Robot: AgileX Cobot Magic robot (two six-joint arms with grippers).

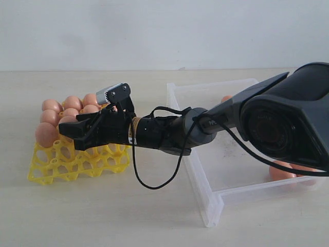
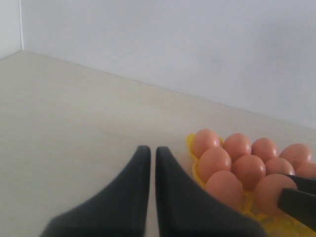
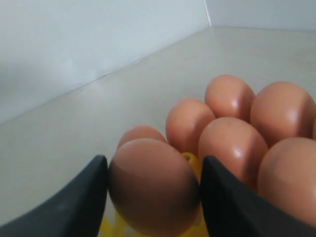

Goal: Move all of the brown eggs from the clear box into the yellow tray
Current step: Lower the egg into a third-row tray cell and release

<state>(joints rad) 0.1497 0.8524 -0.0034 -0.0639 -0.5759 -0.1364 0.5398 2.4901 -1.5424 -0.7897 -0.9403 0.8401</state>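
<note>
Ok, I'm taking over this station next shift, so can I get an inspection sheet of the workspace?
Surface: pale beige tabletop, no spills seen.
Job's things: bright yellow plastic lattice egg tray, back cups hold smooth orange-brown oval eggs, front cups free; clear shallow plastic box holds more eggs.
Clutter: nothing seen.
Grippers: right gripper over the tray, jaws gripping one brown egg; left gripper near the tray, jaws shut, empty.
Cables: black cable loops below the right arm.
Surroundings: plain white wall.
</note>
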